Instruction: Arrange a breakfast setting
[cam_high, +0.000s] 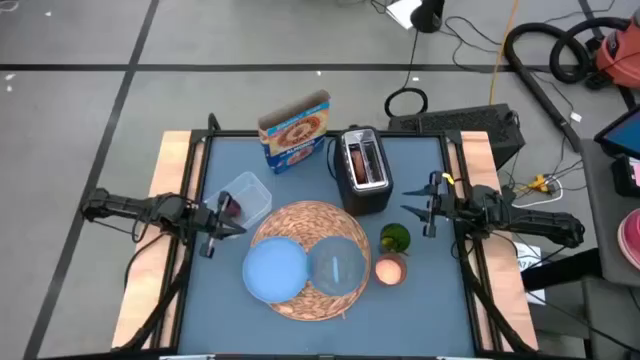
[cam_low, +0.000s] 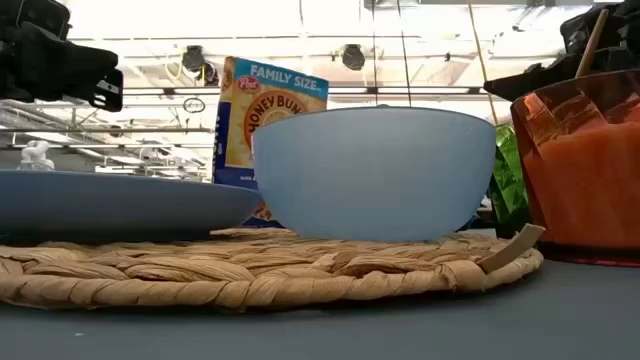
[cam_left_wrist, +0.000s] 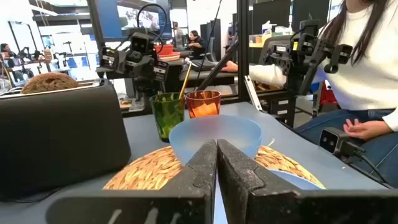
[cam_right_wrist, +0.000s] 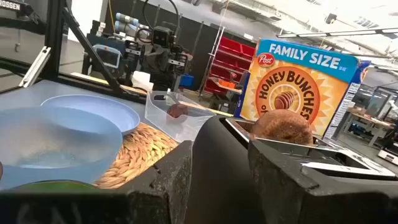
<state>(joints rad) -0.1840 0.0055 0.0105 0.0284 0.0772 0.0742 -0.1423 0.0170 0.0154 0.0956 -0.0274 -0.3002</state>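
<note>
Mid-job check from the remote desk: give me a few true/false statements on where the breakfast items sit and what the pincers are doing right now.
1. The light-blue plate and the bowl both sit on the round woven straw mat. True.
2. The bagel lies on the plate. False: it stands in the toaster.
3. The dark-red fruit is in the clear square plastic tub. True.
4. The left pincer holds the orange-pink cup. False: it is shut on nothing, and the cup stands on the table beside the mat.
5. The cereal box lies flat. False: it stands upright behind the mat.
</note>
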